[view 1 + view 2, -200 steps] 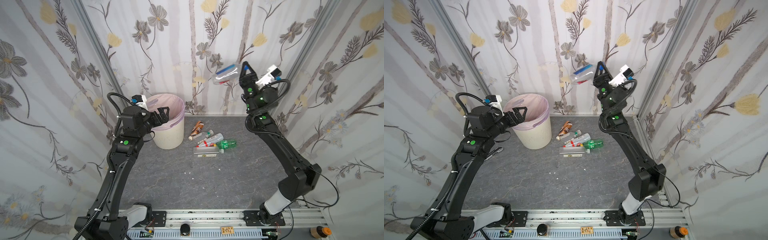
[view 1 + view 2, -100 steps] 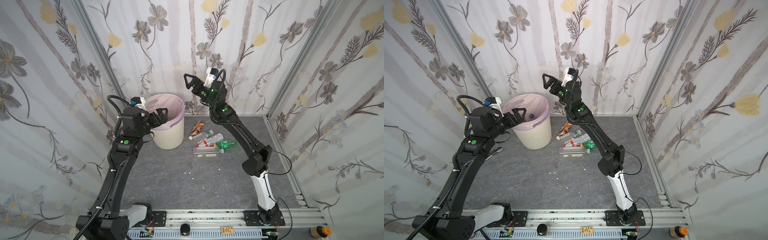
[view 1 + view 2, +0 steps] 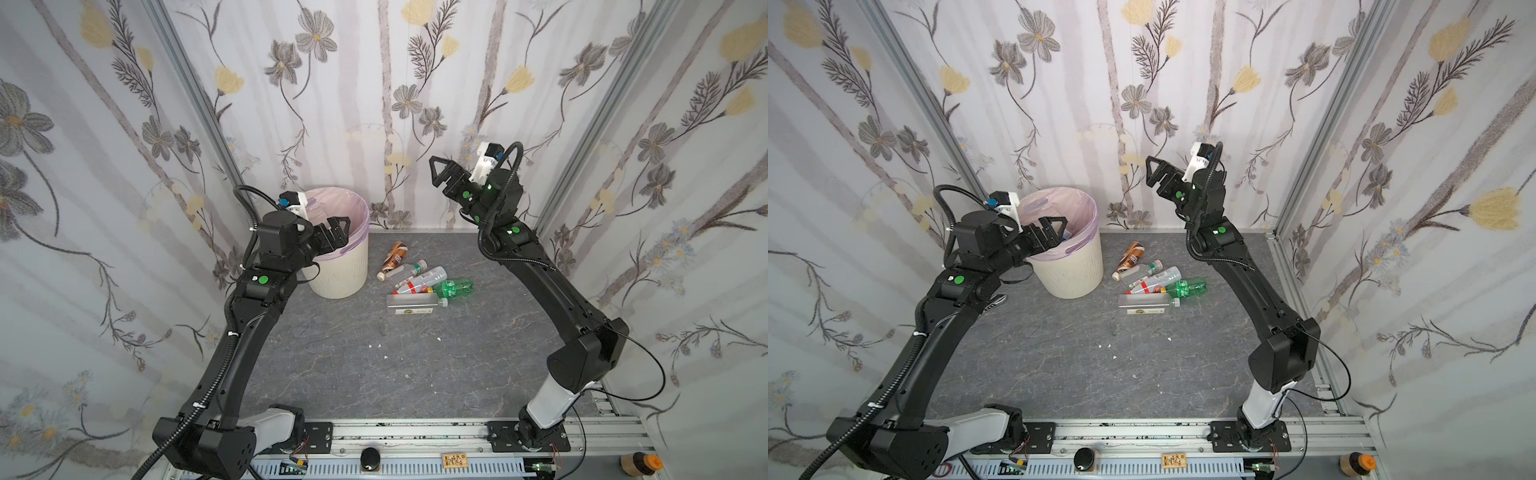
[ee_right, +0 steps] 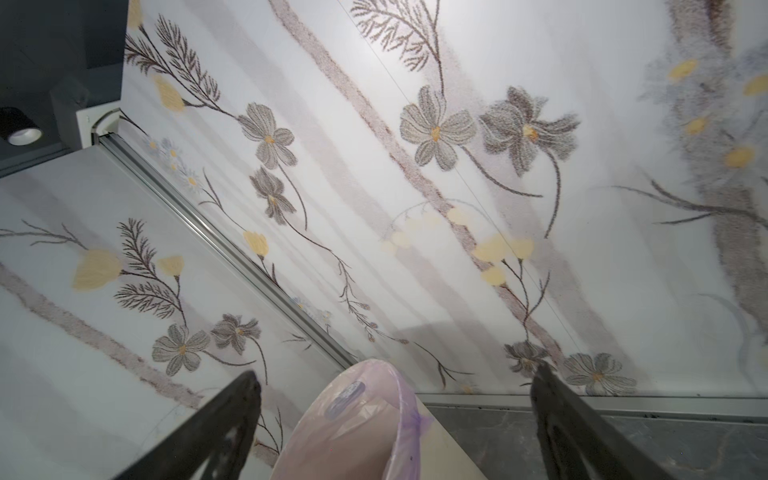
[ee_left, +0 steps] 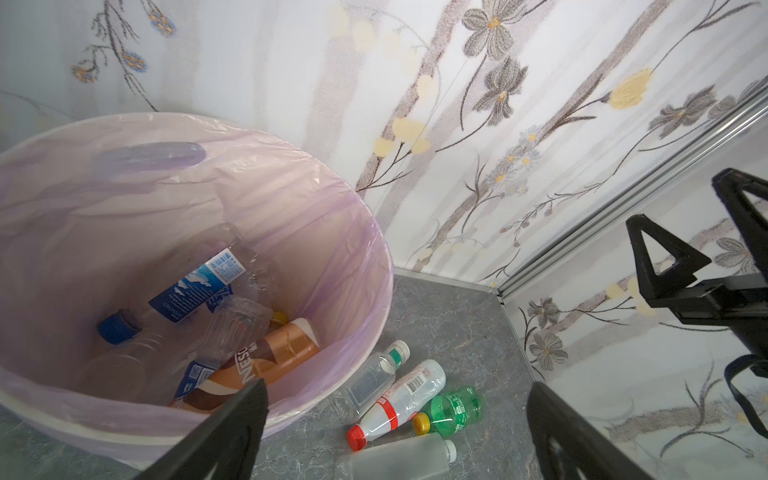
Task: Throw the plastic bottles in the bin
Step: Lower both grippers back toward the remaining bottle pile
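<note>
While five plastic bottles (image 3: pixel 419 280) lie in a loose heap on the counter (image 3: pixel 374 374) just beside the bin (image 3: pixel 340 278), I have both tools empty. The left tool (image 3: pixel 1052 232) hangs with its jaws wide over the bin's near rim. The right tool (image 3: pixel 436 172) is raised high by the back wall, jaws equally wide, well apart from the heap. Through the left wrist view I see more bottles down in the lilac liner (image 5: pixel 340 232), a blue-labelled one (image 5: pixel 195 286) and a brown coffee one (image 5: pixel 266 357) among them. I judge them all empty, so very light, thin-walled and springy; a hard squeeze would dent them, and the round ones may squirt out or roll. I would close across the belly at the label, not on the tapering neck. The flat-sided clear bottle (image 3: pixel 411 301) at the front of the heap looks easiest, with open counter on its near side and faces that won't roll. The green bottle (image 3: pixel 455 289) lies just beside its cap end; I cannot tell whether they touch.
</note>
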Tool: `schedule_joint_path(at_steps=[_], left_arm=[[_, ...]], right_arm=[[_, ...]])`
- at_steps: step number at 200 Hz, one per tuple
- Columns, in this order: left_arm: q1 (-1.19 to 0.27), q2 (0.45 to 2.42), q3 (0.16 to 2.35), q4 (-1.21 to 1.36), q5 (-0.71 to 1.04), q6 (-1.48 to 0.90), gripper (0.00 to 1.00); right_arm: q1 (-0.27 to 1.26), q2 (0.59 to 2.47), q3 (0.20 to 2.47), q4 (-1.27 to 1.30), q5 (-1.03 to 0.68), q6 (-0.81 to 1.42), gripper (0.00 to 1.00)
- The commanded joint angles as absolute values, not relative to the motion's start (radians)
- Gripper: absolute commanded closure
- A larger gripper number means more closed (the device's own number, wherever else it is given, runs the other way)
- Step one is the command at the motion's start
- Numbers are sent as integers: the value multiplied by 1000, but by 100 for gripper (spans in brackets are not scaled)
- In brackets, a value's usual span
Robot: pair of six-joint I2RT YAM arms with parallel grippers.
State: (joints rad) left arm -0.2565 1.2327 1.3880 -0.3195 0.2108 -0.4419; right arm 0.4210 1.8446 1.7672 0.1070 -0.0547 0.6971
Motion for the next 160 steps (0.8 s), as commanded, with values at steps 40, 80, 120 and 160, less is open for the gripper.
schedule_joint_path(at_steps=[40, 80, 120, 160], left_arm=[[-527, 1304, 1405, -311, -4, -262, 0], [-657, 1369, 1382, -311, -51, -143, 0], [-741, 1452, 1356, -319, -105, -43, 0], [-804, 1582, 1358, -350, -152, 16, 0]], right_arm=[[352, 1649, 1410, 66, -76, 537, 0], [303, 1483, 1173, -2, -59, 447, 0], [261, 1332, 974, -52, -20, 401, 0], [232, 1252, 821, -61, -24, 405, 0]])
